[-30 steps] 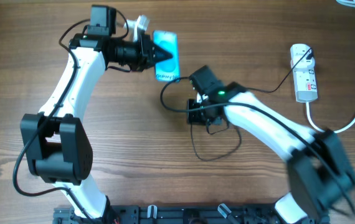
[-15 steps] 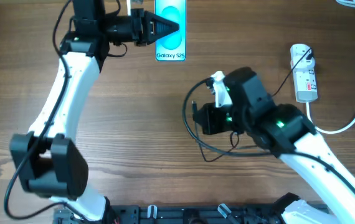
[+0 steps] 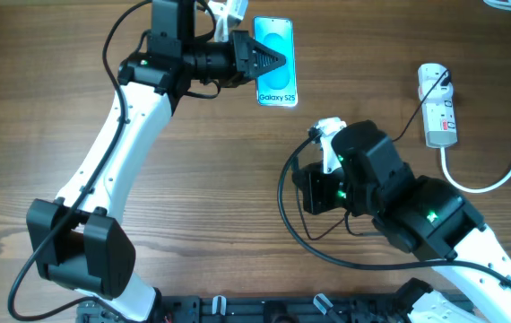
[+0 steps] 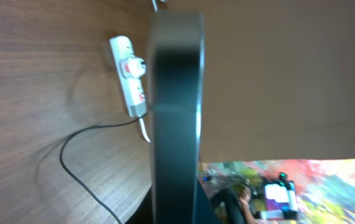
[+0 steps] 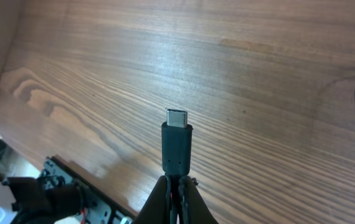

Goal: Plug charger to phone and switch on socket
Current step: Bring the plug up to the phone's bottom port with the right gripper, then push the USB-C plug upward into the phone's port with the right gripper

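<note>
The phone (image 3: 277, 54), its turquoise screen facing up and "Galaxy" text at the near end, is held above the table with my left gripper (image 3: 267, 61) shut on its left long edge. The left wrist view shows the phone (image 4: 176, 93) edge-on as a dark upright bar. My right gripper (image 5: 177, 186) is shut on the charger just behind its connector tip (image 5: 177, 144), which sticks out over bare wood. Overhead, the right gripper (image 3: 302, 187) is below and right of the phone, apart from it. The black charger cable (image 3: 284, 224) loops away towards the socket (image 3: 439, 106), where its plug (image 3: 442, 82) sits.
The socket's thick white lead (image 3: 506, 175) curves along the right edge. The socket (image 4: 131, 74) and thin black cable (image 4: 81, 155) also show in the left wrist view. A black frame (image 3: 238, 309) runs along the front edge.
My left arm has lifted the phone higher and carried it right, turning it square. The right arm has swung up and right with the connector still held.
</note>
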`<state>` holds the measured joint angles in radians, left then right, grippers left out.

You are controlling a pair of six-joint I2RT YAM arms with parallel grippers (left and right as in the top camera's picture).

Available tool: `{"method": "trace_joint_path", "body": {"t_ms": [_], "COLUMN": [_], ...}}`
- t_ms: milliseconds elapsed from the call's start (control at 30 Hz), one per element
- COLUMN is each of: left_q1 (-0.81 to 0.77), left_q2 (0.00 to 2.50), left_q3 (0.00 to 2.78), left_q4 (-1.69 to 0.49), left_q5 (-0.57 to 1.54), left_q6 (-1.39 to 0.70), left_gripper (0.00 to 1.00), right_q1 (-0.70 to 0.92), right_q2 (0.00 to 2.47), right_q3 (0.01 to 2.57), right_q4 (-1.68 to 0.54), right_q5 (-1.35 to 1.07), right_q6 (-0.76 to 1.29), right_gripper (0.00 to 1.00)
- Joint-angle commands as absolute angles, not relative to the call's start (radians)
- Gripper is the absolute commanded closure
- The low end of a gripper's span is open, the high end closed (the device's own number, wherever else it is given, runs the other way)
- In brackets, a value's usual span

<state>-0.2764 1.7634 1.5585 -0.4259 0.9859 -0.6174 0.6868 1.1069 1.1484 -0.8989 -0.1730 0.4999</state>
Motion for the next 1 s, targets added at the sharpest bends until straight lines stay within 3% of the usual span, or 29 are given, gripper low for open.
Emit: {"method": "trace_joint_path", "body": {"t_ms": [0,600,967], "left_q1": [-0.280,-0.303,-0.303], "left_q2": [1.748,1.748,1.748], "left_q3": [1.571,1.571,1.571], "left_q4": [-0.431,-0.557,-0.589], "left_q5": [0.923,1.068,1.092], "left_q6": [-0.582,-0.342,-0.321], "left_gripper": [0.96,0.96,0.96], "right_q1": [0.712,0.717,0.716], "right_q2": [1.117,1.271,1.289], "right_q3": [1.188,1.223,1.245], "right_q4": [-0.863,-0.746,-0.750], "right_q5": [-0.104,-0.126,-0.097], "right_q6": [0.526,0.579,0.605], "right_gripper": [0.95,0.95,0.95]}}
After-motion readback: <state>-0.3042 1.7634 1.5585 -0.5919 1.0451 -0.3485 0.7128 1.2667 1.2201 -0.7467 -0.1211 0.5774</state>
